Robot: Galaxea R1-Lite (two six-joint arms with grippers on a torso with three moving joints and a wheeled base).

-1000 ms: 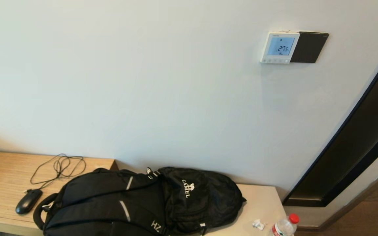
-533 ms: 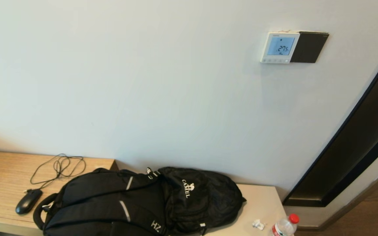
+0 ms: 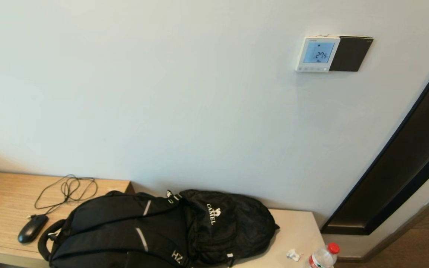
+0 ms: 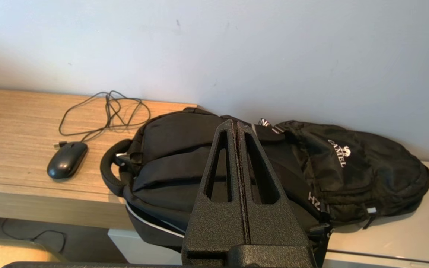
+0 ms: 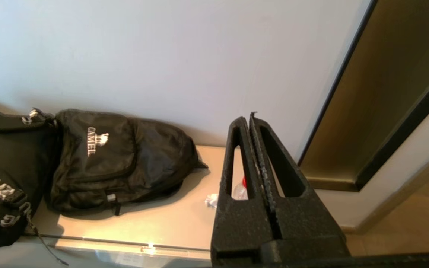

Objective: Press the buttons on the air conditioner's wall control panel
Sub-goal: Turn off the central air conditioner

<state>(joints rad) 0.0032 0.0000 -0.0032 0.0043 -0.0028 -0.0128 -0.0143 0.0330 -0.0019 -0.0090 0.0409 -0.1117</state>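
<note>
Both fingers pressed together and holding nothing on the left gripper [image 4: 237, 124] and on the right gripper [image 5: 250, 118], each held in front of the bench and above its level and out of the head view, well apart from the air conditioner's wall control panel [image 3: 317, 54] high on the wall beside a black plate [image 3: 350, 54]. Nothing pressed yet, by the look of it: the whole reach up to the buttons [image 3: 313, 69] left to do. Counted: one panel, one button row too small to number, two backpacks [image 3: 155, 230], one mouse [image 3: 32, 228], one bottle [image 3: 322, 257].
</note>
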